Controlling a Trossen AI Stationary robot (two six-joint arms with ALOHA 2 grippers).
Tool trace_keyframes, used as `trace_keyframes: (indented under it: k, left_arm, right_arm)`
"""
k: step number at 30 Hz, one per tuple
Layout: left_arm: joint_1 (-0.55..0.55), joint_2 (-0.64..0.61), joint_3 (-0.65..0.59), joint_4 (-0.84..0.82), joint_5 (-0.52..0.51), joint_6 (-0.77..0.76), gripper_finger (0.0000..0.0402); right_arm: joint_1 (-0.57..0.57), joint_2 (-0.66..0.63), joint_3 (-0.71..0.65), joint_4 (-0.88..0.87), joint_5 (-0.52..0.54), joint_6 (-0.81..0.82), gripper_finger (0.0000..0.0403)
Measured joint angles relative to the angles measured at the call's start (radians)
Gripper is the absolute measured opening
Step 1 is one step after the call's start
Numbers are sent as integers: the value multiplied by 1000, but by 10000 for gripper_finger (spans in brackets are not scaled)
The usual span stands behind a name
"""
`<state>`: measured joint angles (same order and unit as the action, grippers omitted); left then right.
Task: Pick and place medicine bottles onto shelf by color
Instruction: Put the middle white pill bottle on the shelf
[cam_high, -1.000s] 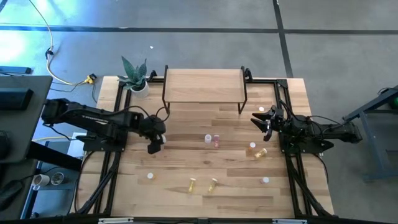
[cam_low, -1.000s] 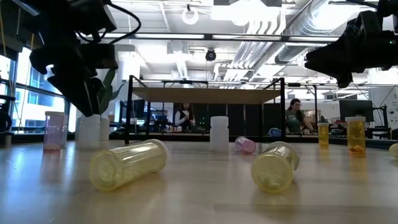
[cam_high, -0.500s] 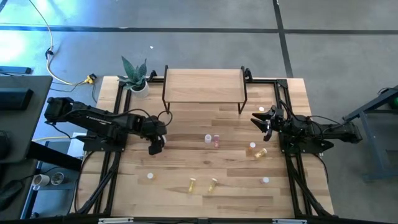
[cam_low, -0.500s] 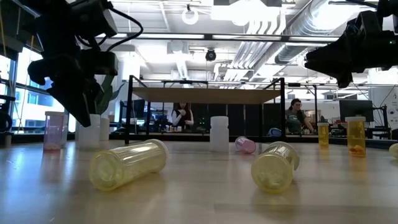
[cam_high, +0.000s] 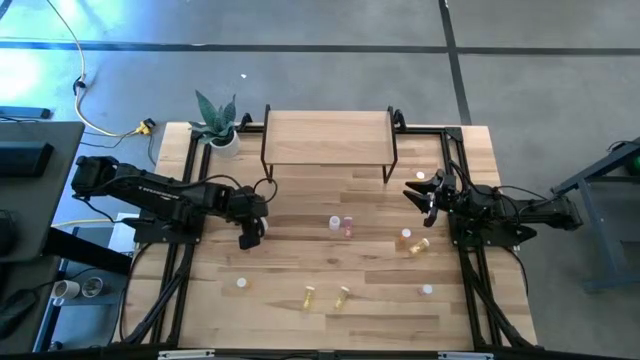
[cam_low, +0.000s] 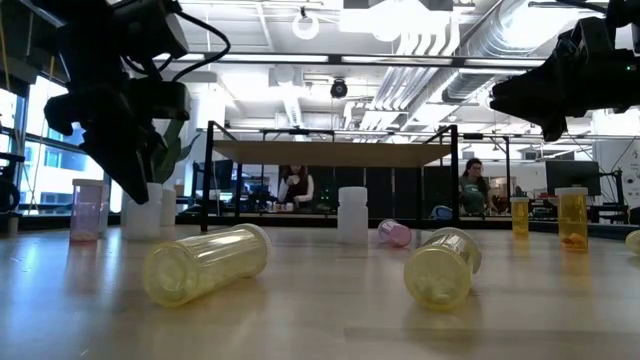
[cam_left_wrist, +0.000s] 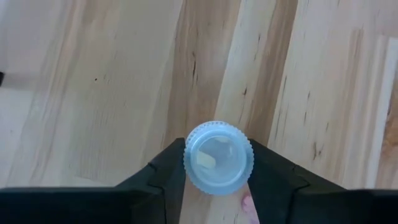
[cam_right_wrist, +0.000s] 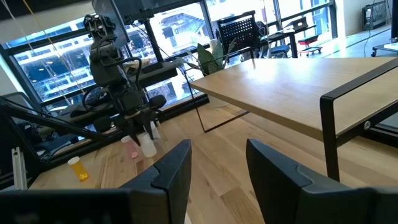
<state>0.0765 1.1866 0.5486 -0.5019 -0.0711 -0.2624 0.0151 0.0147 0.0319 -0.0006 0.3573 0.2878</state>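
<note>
Two dark fingers (cam_left_wrist: 163, 177), ridged round cap (cam_left_wrist: 218, 157)

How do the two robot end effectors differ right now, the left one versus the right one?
The left end effector has its fingers on both sides of a white-capped bottle standing on the table; the right end effector is open and empty. The left points down at the tabletop, while the right faces across toward the shelf. Both are dark, two-fingered.
</note>
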Motion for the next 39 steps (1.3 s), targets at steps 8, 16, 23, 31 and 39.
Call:
trace_keyframes:
  k: [8, 16, 23, 31, 39]
  left_arm:
    - [31, 0, 170, -69, -14, 4, 137]
    - [165, 0, 438, -202, -102, 118, 137]
    - [360, 13, 636, -201, -195, 249, 137]
    - [604, 143, 863, -232, -205, 257, 137]
    - [711, 322, 1058, -395, -97, 117, 138]
  right_arm:
    - [0, 0, 0, 0, 0, 0, 145]
    - [0, 0, 0, 0, 0, 0, 145]
    - [0, 0, 0, 0, 0, 0, 145]
    - [0, 0, 0, 0, 0, 0, 145]
    - [0, 0, 0, 0, 0, 0, 145]
